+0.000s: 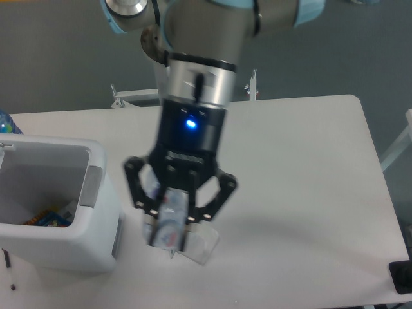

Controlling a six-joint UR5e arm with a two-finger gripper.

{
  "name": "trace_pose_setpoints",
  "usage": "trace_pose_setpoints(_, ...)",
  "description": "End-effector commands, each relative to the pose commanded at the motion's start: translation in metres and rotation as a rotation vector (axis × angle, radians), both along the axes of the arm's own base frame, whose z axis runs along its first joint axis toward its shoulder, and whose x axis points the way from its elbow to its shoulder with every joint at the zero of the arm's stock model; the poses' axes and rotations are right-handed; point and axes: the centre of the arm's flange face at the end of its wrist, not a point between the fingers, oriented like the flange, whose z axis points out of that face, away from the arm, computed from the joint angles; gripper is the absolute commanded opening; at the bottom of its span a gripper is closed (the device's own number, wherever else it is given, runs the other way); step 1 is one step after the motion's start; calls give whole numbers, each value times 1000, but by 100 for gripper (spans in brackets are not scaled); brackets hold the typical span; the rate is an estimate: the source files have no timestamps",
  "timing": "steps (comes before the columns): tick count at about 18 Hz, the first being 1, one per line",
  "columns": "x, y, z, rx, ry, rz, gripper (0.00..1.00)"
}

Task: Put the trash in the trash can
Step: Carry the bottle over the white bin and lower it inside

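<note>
My gripper (170,222) points more sideways than down over the table's front middle, its jaws closed around a clear plastic bottle (169,222) with a red-and-blue label, which stands roughly upright between the fingers (149,215). The view is blurred, so I cannot tell whether the bottle's lower end touches the table. A crumpled translucent wrapper (205,243) lies on the table just right of the bottle's lower end. The white trash can (96,248), with a grey handle panel on its side, stands at the front left, its right wall a short way left of the gripper.
Something orange and blue (48,217) lies in the bottom of the bin. A blue object (5,121) pokes in at the left edge. A black object (402,277) sits at the front right corner. White brackets (135,96) stand at the table's back edge.
</note>
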Motion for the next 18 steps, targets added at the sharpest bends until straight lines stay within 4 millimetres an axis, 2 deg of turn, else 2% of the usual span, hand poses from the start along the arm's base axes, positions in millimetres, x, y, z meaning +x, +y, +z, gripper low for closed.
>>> trace_pose_setpoints(4, 35, -1, 22, 28, 0, -25, 0)
trace_pose_setpoints(7, 62, 6, 25, 33, -8, -59, 0)
trace_pose_setpoints(10, 71, 13, 21, 28, -14, -75, 0)
trace_pose_setpoints(14, 99, 26, 16, 20, -20, -120, 0)
trace_pose_setpoints(18, 113, 43, 1, 20, -19, -153, 0)
